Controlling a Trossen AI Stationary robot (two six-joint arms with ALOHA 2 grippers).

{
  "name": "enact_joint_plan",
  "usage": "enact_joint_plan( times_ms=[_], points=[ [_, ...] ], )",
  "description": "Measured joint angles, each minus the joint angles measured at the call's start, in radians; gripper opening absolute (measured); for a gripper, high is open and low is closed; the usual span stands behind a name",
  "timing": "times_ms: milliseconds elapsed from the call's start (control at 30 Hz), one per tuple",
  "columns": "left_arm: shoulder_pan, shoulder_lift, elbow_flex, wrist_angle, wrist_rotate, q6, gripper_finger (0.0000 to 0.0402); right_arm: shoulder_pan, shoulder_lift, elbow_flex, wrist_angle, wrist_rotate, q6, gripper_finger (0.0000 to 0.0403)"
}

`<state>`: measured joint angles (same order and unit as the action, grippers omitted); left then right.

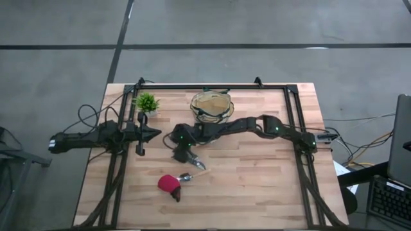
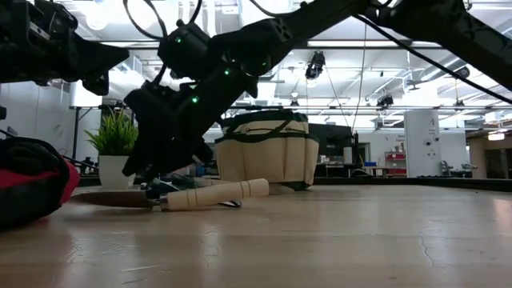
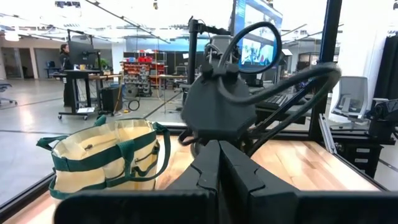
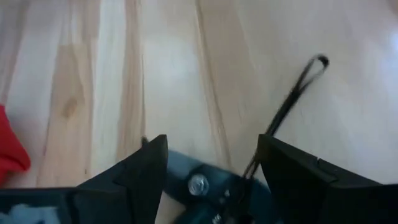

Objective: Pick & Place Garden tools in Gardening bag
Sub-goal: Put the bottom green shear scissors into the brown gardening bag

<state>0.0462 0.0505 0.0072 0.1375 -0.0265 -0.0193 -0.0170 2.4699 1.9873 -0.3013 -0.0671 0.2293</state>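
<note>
Red rounded item (image 2: 28,188) sits nearest, low on worktop (image 1: 257,186). Right gripper (image 4: 211,180), jaws open wide, straddles a dark pruner (image 4: 208,186) w/ wire loop, prob. lining up a grab. Trowel (image 2: 200,194) just beside. Gardening bag (image 1: 211,106) behind. Left gripper (image 3: 217,174), jaws closed & empty, waits by plant (image 1: 146,102).

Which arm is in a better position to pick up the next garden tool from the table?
The right arm. Its open right gripper is already low over a dark tool beside the wooden-handled trowel. The left gripper waits with fingers together near the potted plant, farther from the tools.
</note>
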Motion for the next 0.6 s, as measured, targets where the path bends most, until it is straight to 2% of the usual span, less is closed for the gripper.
enact_joint_plan(
  times_ms=[600],
  points=[
    [0.000,0.000,0.000,-0.001,0.000,0.000,0.0010,0.015,0.044,0.001,0.030,0.014,0.052,0.0237]
  ],
)
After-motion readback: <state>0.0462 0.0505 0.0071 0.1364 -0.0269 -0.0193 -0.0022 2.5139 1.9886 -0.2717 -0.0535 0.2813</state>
